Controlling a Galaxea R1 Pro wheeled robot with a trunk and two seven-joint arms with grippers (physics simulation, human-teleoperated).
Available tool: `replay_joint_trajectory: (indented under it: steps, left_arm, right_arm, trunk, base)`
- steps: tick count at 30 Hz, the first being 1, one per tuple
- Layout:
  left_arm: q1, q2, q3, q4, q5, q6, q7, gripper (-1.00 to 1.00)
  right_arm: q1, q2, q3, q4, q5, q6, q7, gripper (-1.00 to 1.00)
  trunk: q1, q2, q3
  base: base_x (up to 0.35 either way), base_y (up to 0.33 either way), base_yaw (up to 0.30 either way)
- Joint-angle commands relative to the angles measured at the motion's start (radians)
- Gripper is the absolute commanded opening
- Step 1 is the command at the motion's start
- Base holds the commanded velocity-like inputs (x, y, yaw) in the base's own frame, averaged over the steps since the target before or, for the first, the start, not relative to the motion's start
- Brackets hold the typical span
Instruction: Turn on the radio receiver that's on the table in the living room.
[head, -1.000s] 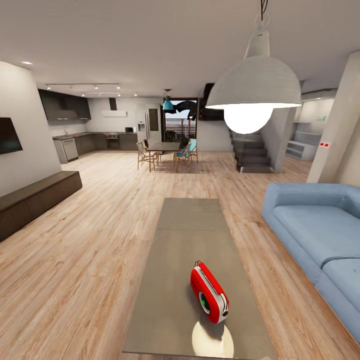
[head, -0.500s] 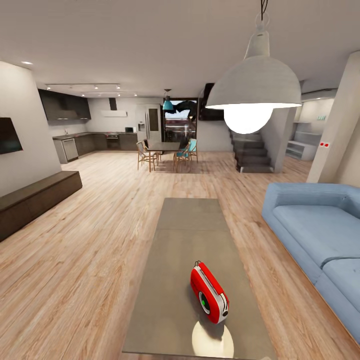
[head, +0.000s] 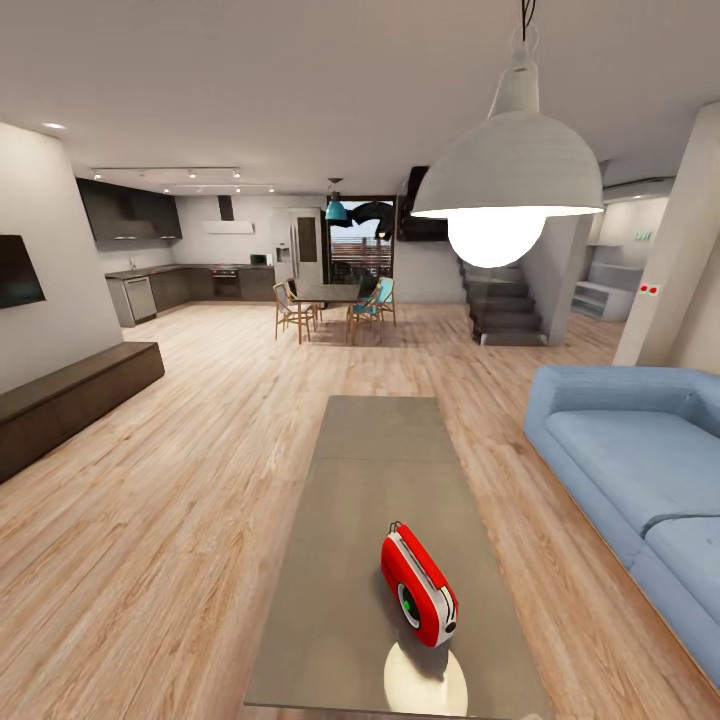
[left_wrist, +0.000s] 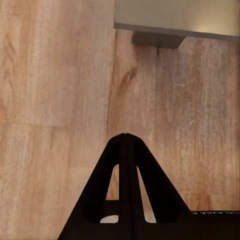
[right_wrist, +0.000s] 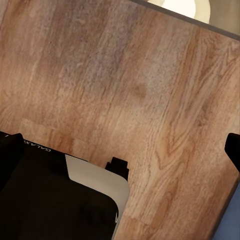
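Observation:
The red radio receiver (head: 418, 587) stands upright on the near end of the long grey table (head: 380, 460), its white dial face turned toward the near left and its thin handle on top. In the left wrist view my left gripper (left_wrist: 125, 136) is shut, fingertips touching, above the plank floor with a corner of the table (left_wrist: 175, 15) just ahead. In the right wrist view my right gripper (right_wrist: 121, 145) is open, its dark fingers (right_wrist: 9, 150) at the picture's two sides, over the floor beside the table's edge (right_wrist: 222, 17).
A blue sofa (head: 640, 460) runs along the table's right side. The white dome pendant lamp (head: 508, 180) hangs above the table. A dark long bench (head: 70, 395) lines the left wall. Far back stand a dining table with chairs (head: 328, 295), the kitchen and stairs (head: 505, 305).

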Motion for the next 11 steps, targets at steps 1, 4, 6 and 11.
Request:
replay_joint_trajectory:
  steps: [1, 4, 6, 11]
  left_arm:
    - [0.0, 0.0, 0.0, 0.001, 0.0, 0.0, 0.0, -1.0]
    - [0.0, 0.0, 0.001, 0.001, 0.0, 0.0, 0.0, -1.0]
    - [0.0, 0.0, 0.001, 0.001, 0.0, 0.0, 0.0, -1.0]
    - [0.0, 0.0, 0.001, 0.002, 0.0, -0.001, 0.0, -1.0]
  right_arm:
    - [0.0, 0.0, 0.0, 0.0, 0.0, 0.0, 0.0, 1.0]
    - [0.0, 0.0, 0.0, 0.0, 0.0, 0.0, 0.0, 1.0]
    - [0.0, 0.0, 0.0, 0.0, 0.0, 0.0, 0.0, 1.0]
    - [0.0, 0.0, 0.0, 0.0, 0.0, 0.0, 0.0, 1.0]
  trunk:
    - [0.0, 0.0, 0.0]
    - [0.0, 0.0, 0.0]
    - [0.0, 0.0, 0.0]
    - [0.0, 0.0, 0.0]
  base:
    - [0.0, 0.0, 0.0]
    - [0.0, 0.0, 0.0]
    - [0.0, 0.0, 0.0]
    - [0.0, 0.0, 0.0]
